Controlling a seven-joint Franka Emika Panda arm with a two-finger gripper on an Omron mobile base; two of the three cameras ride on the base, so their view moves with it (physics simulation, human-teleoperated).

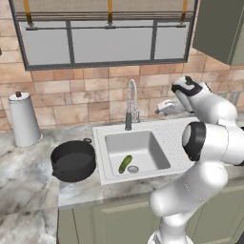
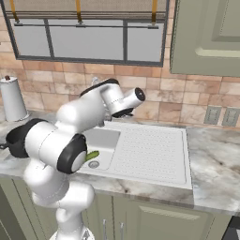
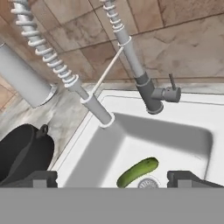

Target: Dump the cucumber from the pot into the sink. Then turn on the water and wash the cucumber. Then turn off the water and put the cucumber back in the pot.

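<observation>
One marble counter (image 1: 28, 167) carries everything described here, with a green cabinet front below it. The sink (image 1: 171, 138) serves as the landmark: it is a white rectangular unit set into the counter, with a square basin on its left half and a dotted drainboard on its right half. The white arm rises in front of the sink and bends over the drainboard, ending above the sink's rear edge. The pot (image 1: 73, 160), black, wide and shallow, stands upright on the counter just beside the sink's left edge; its interior appears dark and bare. A tall white canister (image 1: 23, 119) stands well to the left of the sink, against the tiled wall. The faucet (image 1: 132, 102), a coiled steel gooseneck, stands at the rear rim of the sink behind the basin. The pincer (image 3: 112, 177) hangs above the sink, aimed down at the basin; its two dark fingertips (image 3: 39, 178) sit spread wide apart, holding nothing. The cucumber (image 1: 125, 164) lies on the basin floor of the sink, touching or just beside the round metal drain (image 1: 133, 169).
</observation>
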